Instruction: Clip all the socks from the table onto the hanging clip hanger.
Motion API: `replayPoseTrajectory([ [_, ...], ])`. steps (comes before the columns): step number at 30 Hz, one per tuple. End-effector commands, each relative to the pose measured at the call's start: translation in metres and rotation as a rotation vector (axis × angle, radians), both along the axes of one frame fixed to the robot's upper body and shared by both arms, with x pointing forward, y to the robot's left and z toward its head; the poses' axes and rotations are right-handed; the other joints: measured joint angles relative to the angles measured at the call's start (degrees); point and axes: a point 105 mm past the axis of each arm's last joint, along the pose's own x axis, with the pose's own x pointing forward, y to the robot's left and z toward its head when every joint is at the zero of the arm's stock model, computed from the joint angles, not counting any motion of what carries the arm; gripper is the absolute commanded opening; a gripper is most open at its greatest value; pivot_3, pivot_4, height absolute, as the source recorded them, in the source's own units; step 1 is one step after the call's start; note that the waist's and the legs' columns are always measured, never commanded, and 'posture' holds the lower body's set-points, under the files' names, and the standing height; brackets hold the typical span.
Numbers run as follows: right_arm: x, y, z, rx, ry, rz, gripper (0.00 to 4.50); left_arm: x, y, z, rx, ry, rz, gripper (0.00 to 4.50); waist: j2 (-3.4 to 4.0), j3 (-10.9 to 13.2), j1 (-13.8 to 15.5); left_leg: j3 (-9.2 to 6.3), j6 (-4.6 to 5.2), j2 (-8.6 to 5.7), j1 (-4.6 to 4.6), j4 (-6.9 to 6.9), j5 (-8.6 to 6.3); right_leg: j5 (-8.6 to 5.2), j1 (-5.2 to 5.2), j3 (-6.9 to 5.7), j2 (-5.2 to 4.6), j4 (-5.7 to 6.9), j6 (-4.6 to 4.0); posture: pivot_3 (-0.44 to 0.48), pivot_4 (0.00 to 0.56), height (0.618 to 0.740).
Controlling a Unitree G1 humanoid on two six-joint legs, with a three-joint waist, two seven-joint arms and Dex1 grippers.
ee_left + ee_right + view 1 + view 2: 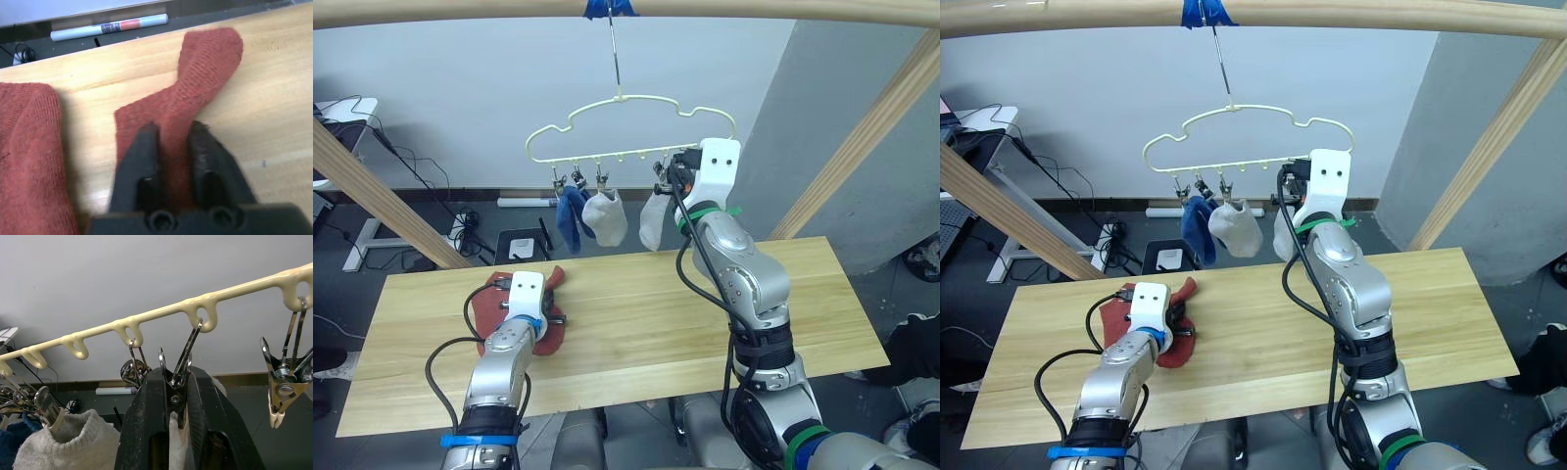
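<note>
Two rust-red socks lie on the left part of the table, one flat beside the other. The left gripper rests on the nearer one, its fingers closed over a raised fold of the knit, the toe end trailing free across the planks. The fabric looks soft, light and limp; judged from its drape, it will sag when lifted, so a pinch close to the cuff should leave a short edge to feed into a clip. Further right and above, the clip hanger hangs by its hook from the wooden bar. A blue sock and a light grey sock hang from its left clips; a second grey sock hangs just beside the right gripper. That gripper squeezes the handles of a metal clip, grey fabric below it. The steel handles look smooth and may slip between the pads.
</note>
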Motion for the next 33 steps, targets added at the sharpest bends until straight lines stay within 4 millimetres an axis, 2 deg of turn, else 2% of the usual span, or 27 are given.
replayPoseTrajectory([
  [1,-0.011,0.012,0.013,0.075,-0.035,0.035,0.17,-0.004,-0.006,-0.002,0.063,-0.016,-0.071,0.0,0.0,0.0,0.0,0.0,0.0,0.0,0.0,0.0,0.0,0.0,0.0,0.0,0.0,0.0,0.0,-0.192,0.221,0.74],
  [4,-0.011,0.012,0.013,0.075,-0.035,0.034,0.17,-0.004,-0.009,0.001,0.097,-0.045,-0.105,0.0,0.0,0.0,0.0,-0.01,0.0,0.01,0.0,-0.01,0.0,0.0,0.0,0.0,0.0,0.0,0.0,-0.192,0.221,0.74],
  [6,-0.011,0.011,0.014,0.076,-0.035,0.033,0.17,-0.001,-0.019,0.01,0.138,-0.107,-0.168,0.0,0.0,0.0,0.0,0.0,0.0,0.01,0.0,-0.01,0.0,0.0,0.0,0.0,0.0,-0.02,0.0,-0.199,0.225,0.74],
  [11,-0.011,0.01,0.014,0.078,-0.036,0.032,0.17,0.001,-0.069,0.046,0.151,-0.335,-0.352,0.0,0.0,0.0,0.0,0.02,0.0,0.01,-0.02,-0.04,0.0,0.0,-0.01,0.01,-0.01,-0.07,0.0,-0.199,0.225,0.74],
  [16,-0.012,0.01,0.016,0.077,-0.037,0.034,0.17,0.0,-0.117,0.083,0.07,-0.51,-0.43,0.0,0.0,0.0,0.0,0.04,0.0,0.0,-0.03,-0.04,0.0,0.0,-0.01,0.04,-0.02,-0.09,0.0,-0.215,0.227,0.74],
  [21,-0.014,0.01,0.017,0.074,-0.039,0.035,0.17,0.006,-0.142,0.108,-0.005,-0.599,-0.414,0.0,0.0,0.0,-0.1,0.04,0.01,0.0,-0.03,-0.03,0.0,-0.01,-0.01,0.04,0.01,-0.08,0.01,-0.215,0.227,0.74],
  [26,-0.014,0.01,0.017,0.07,-0.037,0.036,0.17,0.015,-0.16,0.119,-0.039,-0.633,-0.416,0.0,0.0,0.0,-0.2,0.04,0.01,0.0,-0.03,-0.03,0.0,-0.02,-0.01,0.05,0.03,-0.09,0.02,-0.232,0.226,0.74],
  [33,-0.014,0.011,0.017,0.07,-0.036,0.039,0.17,0.022,-0.176,0.118,-0.082,-0.61,-0.448,0.0,0.0,0.0,-0.3,0.03,0.01,-0.01,-0.05,-0.04,0.0,-0.02,-0.01,0.04,0.04,-0.14,0.03,-0.238,0.227,0.74],
])
